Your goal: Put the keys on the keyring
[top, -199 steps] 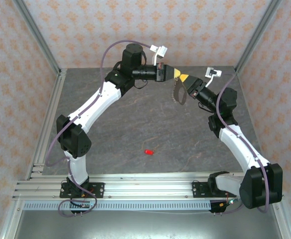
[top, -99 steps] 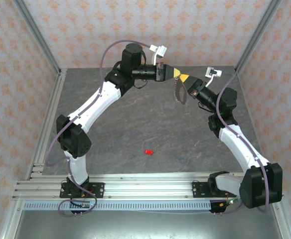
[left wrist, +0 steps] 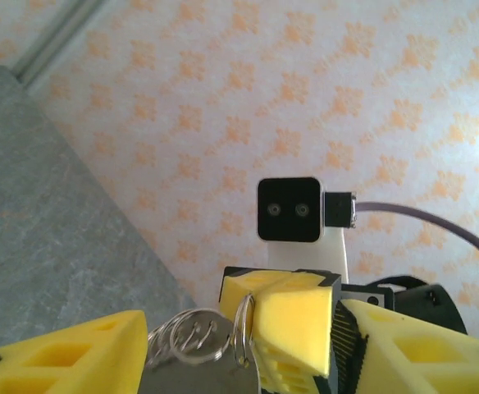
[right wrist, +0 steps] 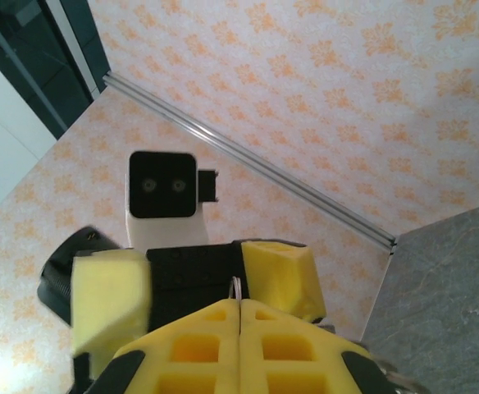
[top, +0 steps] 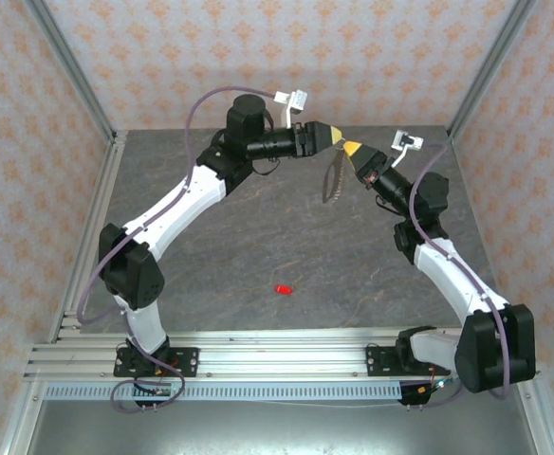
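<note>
The keyring (top: 334,180) is a thin grey metal loop with a fringed edge. It hangs above the back of the table from my right gripper (top: 352,149), which is shut on its wire ring (right wrist: 238,287). In the left wrist view the ring (left wrist: 244,328) sticks out of the right gripper's closed yellow pads (left wrist: 289,316). My left gripper (top: 331,136) faces it tip to tip and stands open, its fingers (left wrist: 67,353) either side of the ring without gripping it. The keys, one tiny red piece (top: 283,289), lie on the table near the front.
The grey table (top: 258,227) is walled by patterned panels with metal corner posts (top: 73,71). An aluminium rail (top: 277,355) runs along the near edge, where both arm bases are bolted.
My right gripper shut on the keyring, then my left gripper opened and let go of it. The left arm's elbow shifted slightly; the red piece has not moved.
</note>
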Controlling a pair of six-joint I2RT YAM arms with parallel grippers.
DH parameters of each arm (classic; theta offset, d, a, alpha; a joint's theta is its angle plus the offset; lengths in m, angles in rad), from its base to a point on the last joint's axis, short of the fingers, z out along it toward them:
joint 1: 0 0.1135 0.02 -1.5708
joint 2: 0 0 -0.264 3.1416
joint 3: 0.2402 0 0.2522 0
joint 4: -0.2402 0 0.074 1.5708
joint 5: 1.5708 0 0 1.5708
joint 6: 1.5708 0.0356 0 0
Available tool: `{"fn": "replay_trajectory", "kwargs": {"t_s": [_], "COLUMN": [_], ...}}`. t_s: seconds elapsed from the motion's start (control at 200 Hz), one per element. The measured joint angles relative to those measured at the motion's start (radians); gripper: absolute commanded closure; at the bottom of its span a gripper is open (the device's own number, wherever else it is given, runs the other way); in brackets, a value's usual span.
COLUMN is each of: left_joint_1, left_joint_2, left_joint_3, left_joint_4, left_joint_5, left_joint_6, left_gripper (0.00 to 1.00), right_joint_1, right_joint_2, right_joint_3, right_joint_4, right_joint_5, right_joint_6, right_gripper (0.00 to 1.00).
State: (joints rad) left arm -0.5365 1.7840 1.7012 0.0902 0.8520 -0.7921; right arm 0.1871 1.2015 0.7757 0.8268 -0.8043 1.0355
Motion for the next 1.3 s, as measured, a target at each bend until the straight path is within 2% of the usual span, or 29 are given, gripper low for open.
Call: {"fn": "replay_trajectory", "kwargs": {"t_s": [0.175,0.335,0.596,0.916,1.026,1.301], "left_joint_1": [0.000,-0.011,-0.056,-0.061,-0.066,-0.077], "left_joint_2": [-0.082,-0.089,-0.088,-0.064,-0.060,-0.058], "left_joint_3": [-0.175,-0.232,-0.236,-0.234,-0.234,-0.224], "left_joint_4": [0.161,0.242,0.297,0.312,0.312,0.319], "left_joint_5": [-0.144,-0.214,-0.237,-0.241,-0.244,-0.249], "left_joint_6": [-0.106,-0.161,-0.187,-0.202,-0.203,-0.205], "left_gripper": [0.40,0.42,0.49,0.57,0.63,0.68], "right_joint_1": [0.007,0.014,0.024,0.024,0.024,0.024], "right_joint_2": [0.025,0.033,0.042,0.043,0.043,0.043], "right_joint_3": [-0.013,-0.013,-0.013,-0.013,-0.013,-0.013], "right_joint_4": [0.022,0.049,0.069,0.079,0.079,0.079], "right_joint_5": [0.023,0.038,0.046,0.047,0.047,0.047], "right_joint_6": [0.024,0.040,0.054,0.054,0.054,0.054], "right_gripper": [1.00,1.00,1.00,1.00,1.00,1.00]}}
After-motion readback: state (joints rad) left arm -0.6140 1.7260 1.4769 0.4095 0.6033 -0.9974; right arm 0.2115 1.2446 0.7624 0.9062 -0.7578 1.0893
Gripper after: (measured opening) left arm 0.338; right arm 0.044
